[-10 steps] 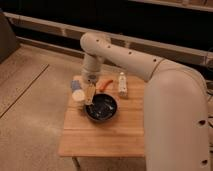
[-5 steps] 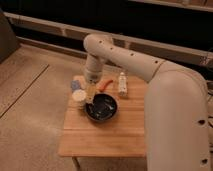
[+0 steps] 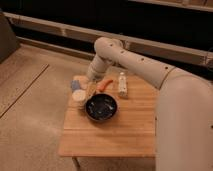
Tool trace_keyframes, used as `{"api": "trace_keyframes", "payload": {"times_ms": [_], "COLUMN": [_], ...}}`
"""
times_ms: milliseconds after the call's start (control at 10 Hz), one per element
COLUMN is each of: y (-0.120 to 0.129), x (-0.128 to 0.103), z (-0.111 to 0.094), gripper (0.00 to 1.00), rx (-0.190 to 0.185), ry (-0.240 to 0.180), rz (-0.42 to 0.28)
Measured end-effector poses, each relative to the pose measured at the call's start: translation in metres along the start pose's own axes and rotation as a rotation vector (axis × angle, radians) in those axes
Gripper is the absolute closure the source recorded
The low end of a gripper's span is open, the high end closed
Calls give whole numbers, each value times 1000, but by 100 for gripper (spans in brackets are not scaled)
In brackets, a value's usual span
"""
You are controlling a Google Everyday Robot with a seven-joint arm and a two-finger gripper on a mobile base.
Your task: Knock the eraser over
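A small white upright object with a dark band, which I take to be a bottle, stands at the back of the wooden table. My gripper hangs at the end of the white arm over the table's back left, between a blue object and an orange object. It sits well left of the bottle and does not touch it. The orange object lies between the gripper and the bottle.
A dark bowl sits in the table's middle, just in front of the gripper. A white cup stands to the bowl's left. The big white arm reaches in from the right over the table's back edge.
The gripper has shifted slightly right and back from its place beside the white cup. The bottle still stands upright where it was.
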Motion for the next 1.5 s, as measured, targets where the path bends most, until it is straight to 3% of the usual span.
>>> {"api": "trace_keyframes", "payload": {"times_ms": [200,300,500,900,1500], "y": [8,4,-17,-43,-45], "x": [25,31,36,42,45], "z": [22,28,26,25,25], "gripper": [35,35,35,35,35], "rx": [-83,-100,-91,-68,-68], "ry": [119,164,205,216,215], "rz": [5,13,31,45,47]}}
